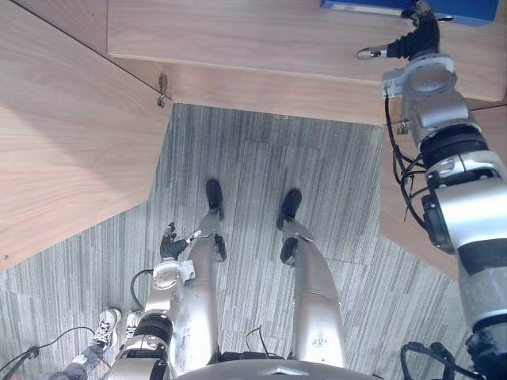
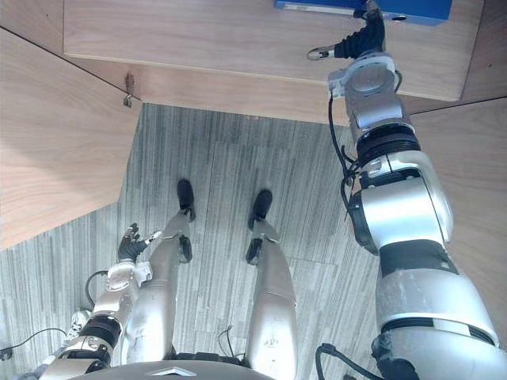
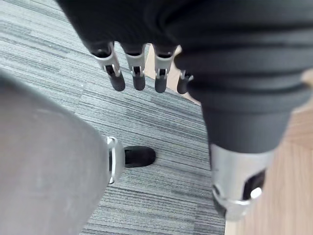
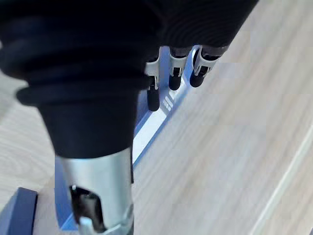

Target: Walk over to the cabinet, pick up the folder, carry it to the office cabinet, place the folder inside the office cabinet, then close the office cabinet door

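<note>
A blue folder [image 1: 467,9] lies flat on the wooden cabinet top [image 1: 261,39] at the far right. My right hand [image 1: 420,36] is stretched out to its near edge, thumb sticking out to the left. In the right wrist view its straight fingers [image 4: 175,73] hover over the edge of the folder [image 4: 151,125], and nothing is gripped. My left hand [image 1: 170,244] hangs open beside my left leg, its fingers [image 3: 132,73] relaxed above the carpet.
A large wooden panel [image 1: 63,134] runs along the left, with a small metal fitting [image 1: 162,89] at its corner. Another wooden panel [image 1: 396,214] stands on the right. Grey carpet lies between. A person's white shoes [image 1: 104,324] stand at the lower left.
</note>
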